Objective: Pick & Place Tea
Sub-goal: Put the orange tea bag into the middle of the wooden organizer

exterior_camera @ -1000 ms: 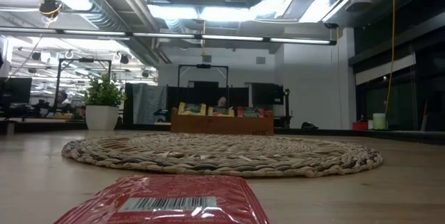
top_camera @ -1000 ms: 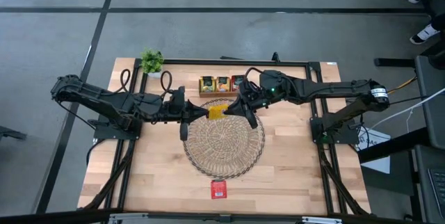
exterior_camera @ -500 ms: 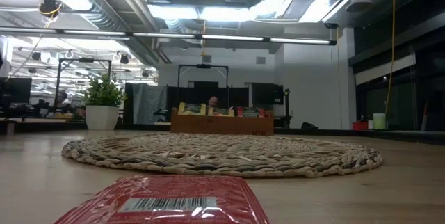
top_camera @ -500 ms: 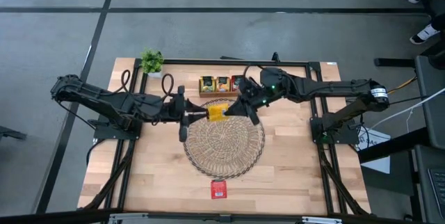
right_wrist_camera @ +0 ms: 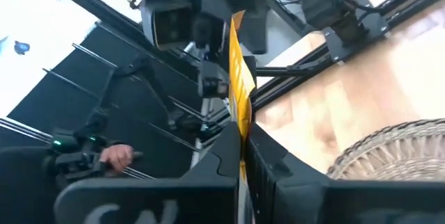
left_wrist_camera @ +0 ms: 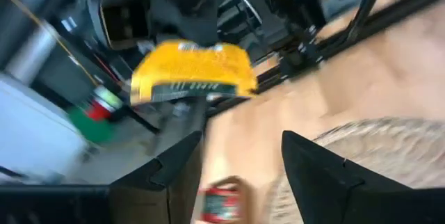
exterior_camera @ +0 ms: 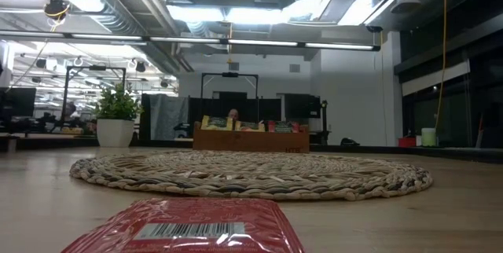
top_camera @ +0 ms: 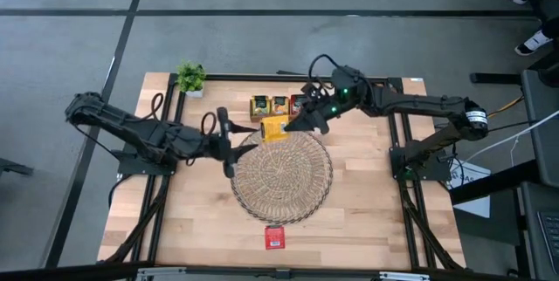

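A yellow tea sachet hangs in the air over the far rim of the round wicker mat. My right gripper is shut on it from the right. My left gripper stands open a little to the sachet's left with nothing between its fingers. In the left wrist view the sachet floats beyond the spread fingers. A red tea sachet lies flat on the table near the front edge, and fills the foreground of the low view. My right gripper pinches the yellow sachet between its two fingers, at the edge that faces the table's right side. The fingers come roughly level from the right. The sachet is tilted with its broad face turned up, sticking out past the fingertips, lifted clear of the mat and table.
A wooden box with more tea sachets stands at the far edge just behind the held sachet. A small potted plant sits at the far left corner. A dark metal frame borders the table top.
My left gripper has opened, let go of the yellow sachet and rolled about its own axis. My right gripper, still shut on the sachet, has rolled and carried it toward the table's far edge, away from my left gripper and closer to the wooden box.
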Controlling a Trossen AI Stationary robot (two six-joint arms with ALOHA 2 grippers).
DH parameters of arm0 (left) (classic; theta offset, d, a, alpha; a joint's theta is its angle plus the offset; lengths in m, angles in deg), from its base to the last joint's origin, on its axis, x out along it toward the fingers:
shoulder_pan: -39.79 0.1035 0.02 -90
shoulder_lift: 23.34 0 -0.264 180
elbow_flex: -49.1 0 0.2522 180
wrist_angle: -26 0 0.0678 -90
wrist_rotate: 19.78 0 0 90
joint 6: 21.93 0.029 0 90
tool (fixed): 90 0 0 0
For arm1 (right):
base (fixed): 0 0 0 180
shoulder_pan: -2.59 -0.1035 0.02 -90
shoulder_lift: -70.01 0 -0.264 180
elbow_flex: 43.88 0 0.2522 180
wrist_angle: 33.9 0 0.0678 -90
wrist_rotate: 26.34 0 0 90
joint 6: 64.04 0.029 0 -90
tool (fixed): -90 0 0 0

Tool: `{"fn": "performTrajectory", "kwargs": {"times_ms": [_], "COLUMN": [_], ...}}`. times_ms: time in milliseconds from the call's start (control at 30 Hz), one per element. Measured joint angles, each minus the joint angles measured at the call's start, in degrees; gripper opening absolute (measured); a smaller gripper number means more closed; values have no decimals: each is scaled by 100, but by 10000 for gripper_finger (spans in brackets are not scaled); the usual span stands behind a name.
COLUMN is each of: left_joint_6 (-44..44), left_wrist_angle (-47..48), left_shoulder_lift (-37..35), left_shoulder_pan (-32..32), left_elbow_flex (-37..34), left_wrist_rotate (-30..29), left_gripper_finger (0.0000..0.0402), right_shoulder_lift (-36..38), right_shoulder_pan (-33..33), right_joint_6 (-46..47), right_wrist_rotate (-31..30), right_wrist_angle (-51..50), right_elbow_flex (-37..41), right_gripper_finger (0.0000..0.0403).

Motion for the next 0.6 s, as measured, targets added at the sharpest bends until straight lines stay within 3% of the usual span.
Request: {"fn": "performTrajectory", "kwargs": {"times_ms": [133,367,600], "left_joint_6": [1308,2972,3787], "left_wrist_angle": [-197,-451,-503], "left_shoulder_lift": [0,38,155], "left_shoulder_pan": [-232,-265,-66], "left_elbow_flex": [0,0,0], "left_wrist_rotate": [-486,-712,-518], "left_gripper_finger": [193,194,193], "right_shoulder_lift": [0,-30,-209], "right_shoulder_pan": [136,218,244], "right_joint_6": [311,1246,2172], "right_wrist_rotate": [74,720,1357], "right_wrist_angle": [-14,89,519], "right_elbow_flex": [0,0,0], "right_gripper_finger": [9,9,9]}}
